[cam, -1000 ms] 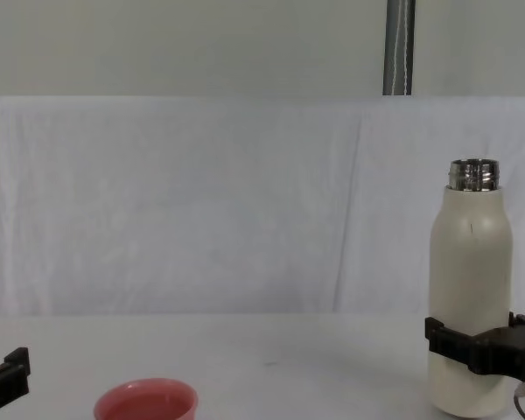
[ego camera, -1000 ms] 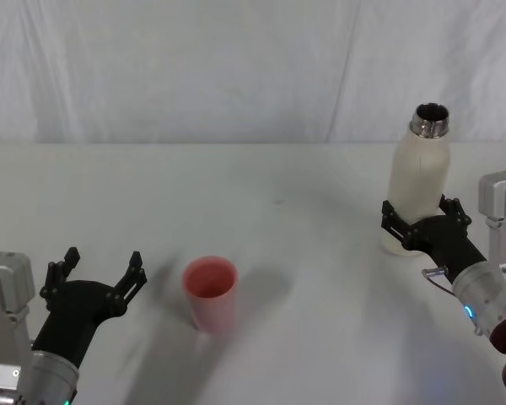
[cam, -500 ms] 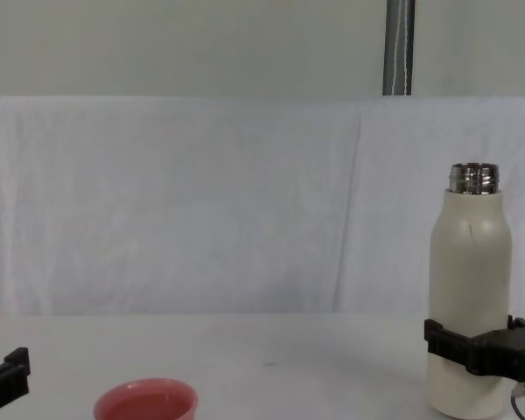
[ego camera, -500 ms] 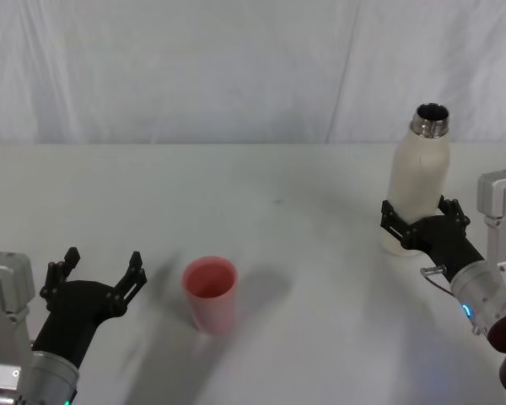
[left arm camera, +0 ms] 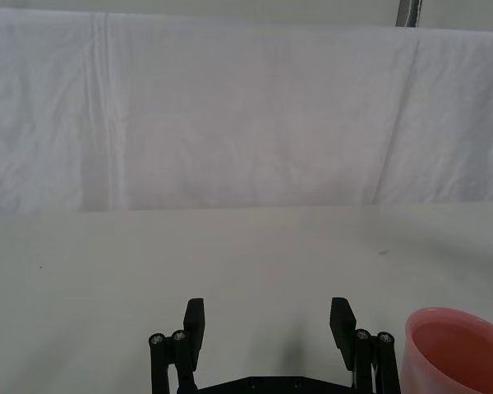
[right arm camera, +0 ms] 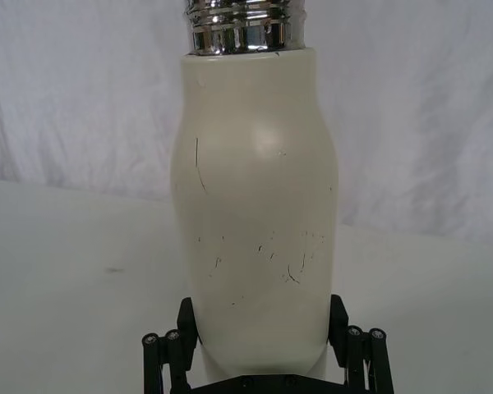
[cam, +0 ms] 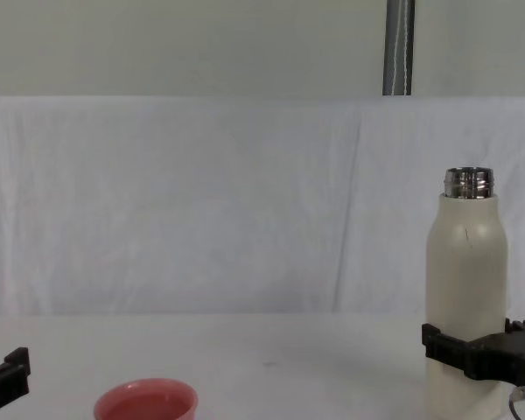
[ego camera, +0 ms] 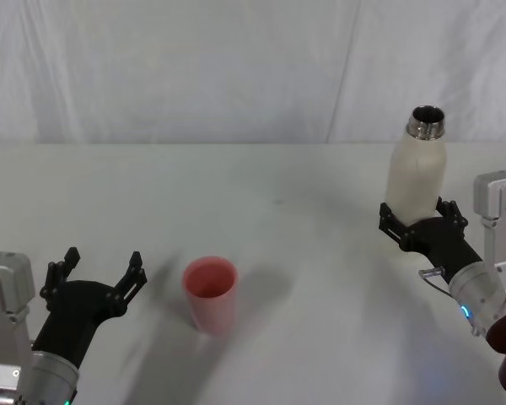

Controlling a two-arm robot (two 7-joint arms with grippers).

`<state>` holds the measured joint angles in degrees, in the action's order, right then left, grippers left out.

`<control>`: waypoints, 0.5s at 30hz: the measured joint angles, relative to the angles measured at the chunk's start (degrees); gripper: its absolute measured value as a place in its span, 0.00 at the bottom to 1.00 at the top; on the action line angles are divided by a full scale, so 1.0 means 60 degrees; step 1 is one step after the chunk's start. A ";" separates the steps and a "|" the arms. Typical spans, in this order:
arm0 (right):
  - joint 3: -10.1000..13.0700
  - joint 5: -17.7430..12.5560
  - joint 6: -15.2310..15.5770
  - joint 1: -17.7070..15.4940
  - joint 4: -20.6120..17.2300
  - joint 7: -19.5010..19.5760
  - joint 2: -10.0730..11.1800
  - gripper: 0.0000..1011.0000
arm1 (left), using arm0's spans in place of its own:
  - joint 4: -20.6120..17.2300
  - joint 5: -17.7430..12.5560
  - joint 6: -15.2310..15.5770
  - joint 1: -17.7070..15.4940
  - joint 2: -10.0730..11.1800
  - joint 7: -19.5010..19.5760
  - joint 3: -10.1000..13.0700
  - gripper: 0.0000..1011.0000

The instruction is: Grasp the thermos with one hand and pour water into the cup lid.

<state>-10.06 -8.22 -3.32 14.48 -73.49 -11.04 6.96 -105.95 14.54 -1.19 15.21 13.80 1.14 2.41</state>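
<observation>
The thermos (ego camera: 416, 169) stands upright at the right of the table, cream-white with its steel neck open at the top. My right gripper (ego camera: 422, 228) is shut on the thermos low on its body, one finger on each side, as the right wrist view shows on the thermos (right arm camera: 255, 205). The pink cup lid (ego camera: 210, 294) stands upright left of centre, near the table's front. Just left of the cup lid my left gripper (ego camera: 97, 274) hangs open with nothing between its fingers. In the chest view the thermos (cam: 466, 271) is at the right and the cup lid (cam: 146, 404) at the lower left.
The white table (ego camera: 278, 194) stretches bare between the cup lid and the thermos. A white cloth backdrop (ego camera: 236, 67) closes off the back. A metal pole (cam: 398, 48) rises behind the cloth.
The thermos and my right gripper have shifted slightly to the left together. The left gripper and the cup lid have not moved.
</observation>
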 joint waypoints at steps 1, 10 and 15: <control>-0.0002 0.0000 0.0000 0.0004 0.0009 -0.0003 -0.0002 0.95 | 0.0000 0.0000 0.0000 0.0000 0.0000 0.0000 0.0000 0.99; -0.0006 -0.0002 0.0000 0.0017 0.0028 -0.0020 -0.0008 0.95 | 0.0000 0.0000 0.0000 0.0000 0.0001 0.0000 0.0001 0.99; -0.0004 -0.0001 0.0000 0.0012 0.0023 -0.0021 -0.0007 0.95 | 0.0000 0.0000 -0.0001 0.0000 0.0000 0.0000 0.0000 0.99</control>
<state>-10.09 -8.22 -3.32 14.55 -73.35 -11.17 6.92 -105.95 14.54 -1.19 15.21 13.80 1.14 2.41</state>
